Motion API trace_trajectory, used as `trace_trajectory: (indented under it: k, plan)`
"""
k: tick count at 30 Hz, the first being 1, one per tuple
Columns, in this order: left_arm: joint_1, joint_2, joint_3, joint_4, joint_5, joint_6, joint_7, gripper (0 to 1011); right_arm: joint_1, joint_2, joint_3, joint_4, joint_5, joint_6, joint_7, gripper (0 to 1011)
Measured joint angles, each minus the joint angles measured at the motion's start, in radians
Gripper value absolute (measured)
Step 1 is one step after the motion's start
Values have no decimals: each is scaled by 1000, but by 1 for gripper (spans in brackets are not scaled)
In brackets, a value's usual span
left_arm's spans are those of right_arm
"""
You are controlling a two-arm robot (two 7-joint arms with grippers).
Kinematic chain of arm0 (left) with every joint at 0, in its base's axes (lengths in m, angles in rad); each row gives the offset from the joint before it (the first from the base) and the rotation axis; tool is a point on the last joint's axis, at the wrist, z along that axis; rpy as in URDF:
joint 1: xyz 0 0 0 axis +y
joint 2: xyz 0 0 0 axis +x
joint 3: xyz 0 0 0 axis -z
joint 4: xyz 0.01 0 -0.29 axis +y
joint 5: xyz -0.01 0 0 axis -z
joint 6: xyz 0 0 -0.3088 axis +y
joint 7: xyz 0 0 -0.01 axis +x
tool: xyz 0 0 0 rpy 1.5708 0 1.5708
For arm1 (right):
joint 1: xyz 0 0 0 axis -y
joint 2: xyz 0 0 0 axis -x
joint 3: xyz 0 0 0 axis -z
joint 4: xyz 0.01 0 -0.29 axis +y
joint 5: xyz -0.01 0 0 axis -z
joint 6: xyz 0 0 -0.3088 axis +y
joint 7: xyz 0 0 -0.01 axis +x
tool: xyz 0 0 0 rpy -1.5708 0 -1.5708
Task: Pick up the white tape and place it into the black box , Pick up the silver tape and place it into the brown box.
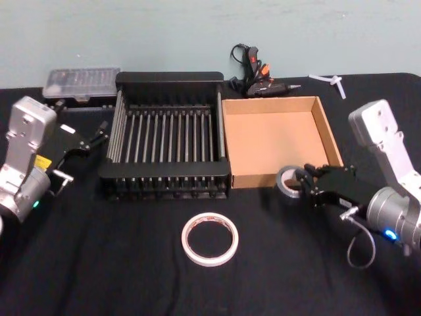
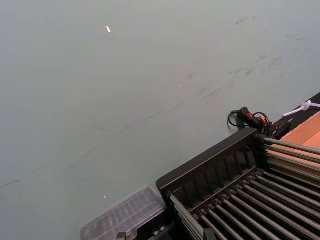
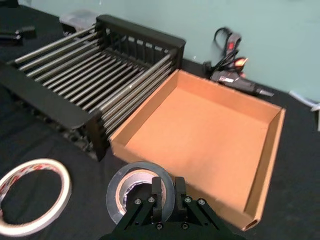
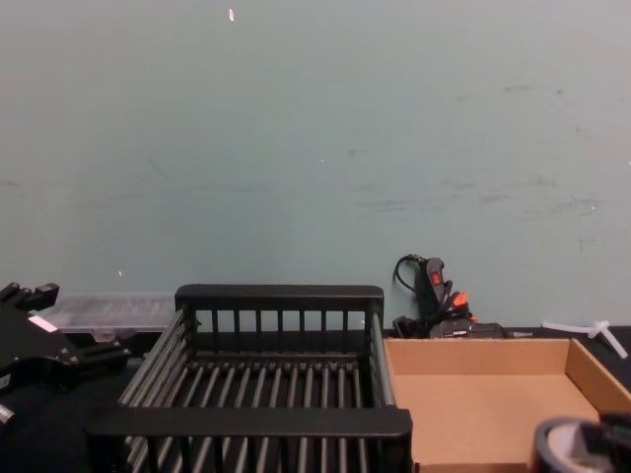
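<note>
Two rolls of tape show in the head view. One white tape [image 1: 210, 238] lies flat on the black table [image 1: 118, 263], in front of the black box [image 1: 168, 79]. One silver tape [image 1: 289, 182] hangs in the air by the front wall of the brown box [image 1: 276, 176], and the right gripper [image 1: 308, 187] pinches its rim. The two boxes sit side by side. The left gripper [image 1: 100, 133] hangs left of the black box; its fingers are apart. One clear case [image 1: 80, 83] and one glue gun [image 1: 260, 79] lie at the back.

From the left wrist, a plain pale green wall [image 2: 125, 90] rises over the black box.

From the right wrist, two fingers [image 3: 156, 189] squeeze the silver roll's rim.

From the chest, the green wall stands behind both boxes
</note>
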Motion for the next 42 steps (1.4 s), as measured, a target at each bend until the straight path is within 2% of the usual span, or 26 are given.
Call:
trace_trajectory:
  k: [5, 11, 18, 30, 34, 42]
  plan:
    - [0, 0, 0, 0, 0, 0, 0, 1002, 23, -6, 10, 7, -12, -5, -6, 158]
    - [0, 0, 0, 0, 0, 0, 0, 1001, 82, -17, 16, 45, -40, -28, -9, 158]
    - [0, 0, 0, 0, 0, 0, 0, 1001, 172, -24, -4, 118, -78, -63, 17, 158]
    - [0, 0, 0, 0, 0, 0, 0, 1001, 328, -62, -48, 312, -123, -133, 61, 158]
    - [0, 0, 0, 0, 0, 0, 0, 1001, 387, -79, -71, 402, -140, -164, 78, 158]
    - [0, 0, 0, 0, 0, 0, 0, 1001, 441, -109, -96, 517, -154, -193, 94, 158]
